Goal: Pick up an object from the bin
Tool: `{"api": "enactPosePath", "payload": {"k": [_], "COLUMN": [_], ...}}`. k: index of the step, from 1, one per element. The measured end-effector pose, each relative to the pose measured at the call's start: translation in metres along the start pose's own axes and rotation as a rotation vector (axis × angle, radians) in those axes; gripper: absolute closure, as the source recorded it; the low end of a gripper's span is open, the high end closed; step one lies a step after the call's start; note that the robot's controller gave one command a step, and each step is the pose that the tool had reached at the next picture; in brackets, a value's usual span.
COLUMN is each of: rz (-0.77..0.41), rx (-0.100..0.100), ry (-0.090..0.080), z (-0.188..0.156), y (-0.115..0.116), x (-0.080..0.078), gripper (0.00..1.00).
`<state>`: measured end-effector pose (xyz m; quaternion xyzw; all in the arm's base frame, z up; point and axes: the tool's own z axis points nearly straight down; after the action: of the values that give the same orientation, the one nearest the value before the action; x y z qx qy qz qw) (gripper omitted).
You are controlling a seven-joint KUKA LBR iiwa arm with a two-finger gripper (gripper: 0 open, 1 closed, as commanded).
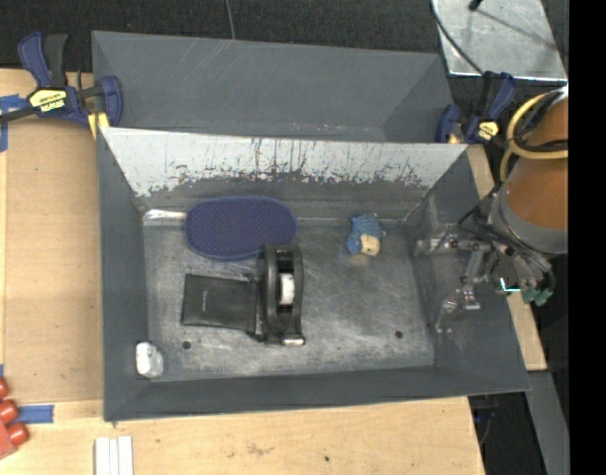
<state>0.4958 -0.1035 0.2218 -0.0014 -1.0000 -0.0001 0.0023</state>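
Observation:
My gripper (440,280) hangs over the bin's right slope, fingers spread open with nothing between them. The closest loose thing is a small blue and tan lump (363,237) on the floor to its left, well apart from the fingers. Further left a black tape dispenser (281,293) with a white roll stands on the bin floor. It touches a flat black pad (217,302) on its left.
A dark blue oval pad (241,228) lies at the back left of the floor. A small white crumpled thing (148,359) sits in the front left corner. The arm's orange cover is at the right rim.

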Motion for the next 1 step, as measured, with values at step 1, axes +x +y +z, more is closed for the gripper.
{"api": "enactPosePath", "payload": {"k": [1], "rz": [0.172], "rx": [-0.002], "ry": [-0.011], "z": [-0.0003], "y": [0.0522], "x": [-0.0544], "gripper": [0.0]}}
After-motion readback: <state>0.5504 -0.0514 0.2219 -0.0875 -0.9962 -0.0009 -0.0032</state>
